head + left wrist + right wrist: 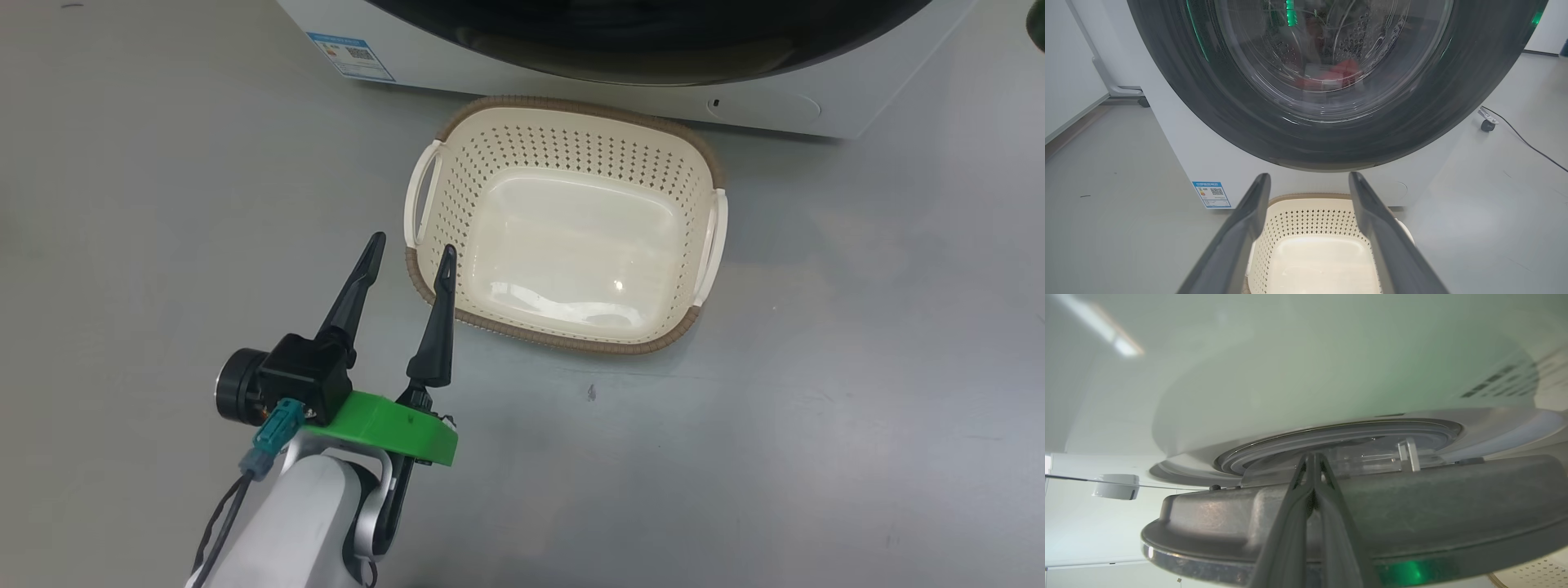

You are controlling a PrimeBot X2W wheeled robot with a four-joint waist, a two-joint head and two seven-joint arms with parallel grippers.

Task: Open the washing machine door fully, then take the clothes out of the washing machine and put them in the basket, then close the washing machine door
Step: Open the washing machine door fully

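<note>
The washing machine (1180,155) is a white box with a blue sticker (1211,194). Its door (1216,106) has a wide black rim, and red clothes (1341,73) show through the glass. The cream basket (571,104) stands on the floor right in front of the machine with nothing in it. My left gripper (411,243) hovers open beside the basket's left handle, with nothing between its fingers (1249,220). My right gripper (1312,456) is shut, its tips lying on the door's grey inner side (1433,498), between the door and the machine's white front (1310,375). The door stands slightly ajar.
Grey floor (816,408) lies all around the basket. A caster with a cable (1487,122) sits right of the machine, and a white frame leg (1118,87) stands to its left. A corner of the basket (1535,573) shows under the door.
</note>
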